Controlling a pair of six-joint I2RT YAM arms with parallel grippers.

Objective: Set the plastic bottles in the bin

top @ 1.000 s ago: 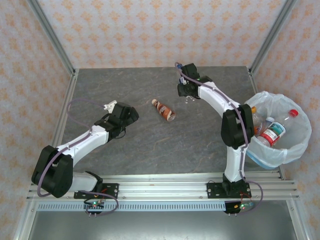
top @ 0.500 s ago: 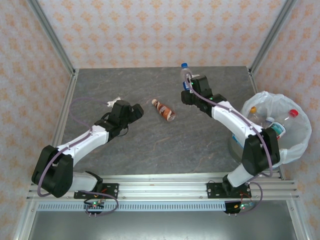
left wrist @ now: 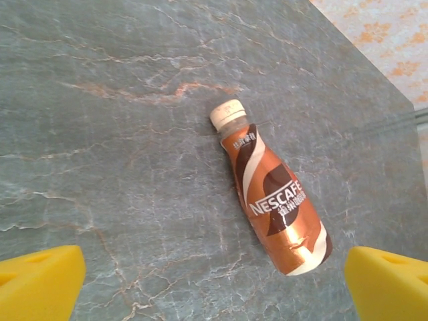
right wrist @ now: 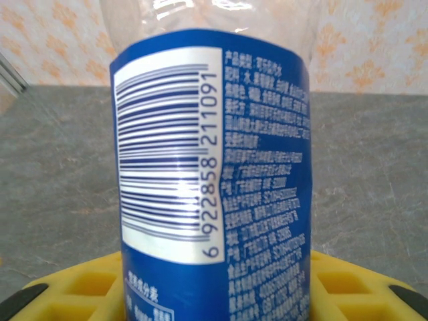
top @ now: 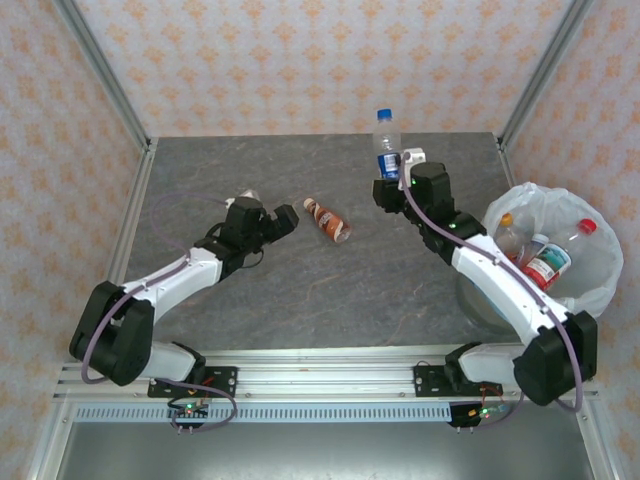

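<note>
A clear bottle with a blue label (top: pixel 386 142) (right wrist: pixel 210 180) stands upright in my right gripper (top: pixel 392 180), which is shut on its lower part, lifted above the table's far middle. A brown Nescafe bottle (top: pixel 328 220) (left wrist: pixel 271 200) lies on its side mid-table, white cap pointing far-left. My left gripper (top: pixel 283 218) is open just left of it, its yellow fingers (left wrist: pixel 40 281) spread wide above the table. The grey bin (top: pixel 590 285) with a white bag stands at the right and holds several bottles (top: pixel 545 262).
The grey marble table (top: pixel 250 290) is bounded by metal frame posts (top: pixel 100 70) and patterned walls. The bin's bag bulges over the table's right edge beside the right arm's forearm.
My right gripper has lifted the blue-label bottle upright. My left gripper has advanced right, closer to the brown bottle.
</note>
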